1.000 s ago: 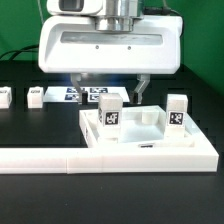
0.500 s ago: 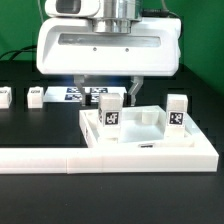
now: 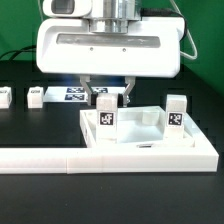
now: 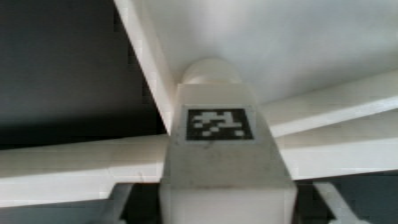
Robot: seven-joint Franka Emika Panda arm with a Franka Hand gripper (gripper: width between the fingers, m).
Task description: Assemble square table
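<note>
The white square tabletop (image 3: 143,136) lies upside down at mid-table, raised rim up. Two short white legs with tags stand in it: one at its left corner in the exterior view (image 3: 107,117), the other at its right corner (image 3: 177,112). My gripper (image 3: 110,99) hangs straight above the left leg, with its fingers (image 3: 95,97) pressed against both sides of the leg's top. In the wrist view that leg (image 4: 222,150) fills the space between the fingers of my gripper (image 4: 228,205), tag facing the camera.
A long white L-shaped rail (image 3: 60,157) runs along the front of the tabletop and around its right side. Two loose white legs (image 3: 36,96) (image 3: 4,97) lie at the exterior view's left. The marker board (image 3: 72,93) lies behind the gripper.
The fingers have drawn in from wide apart to the sides of the left leg. The gripper and the left leg have turned a little; the other legs and the tabletop have stayed where they were.
</note>
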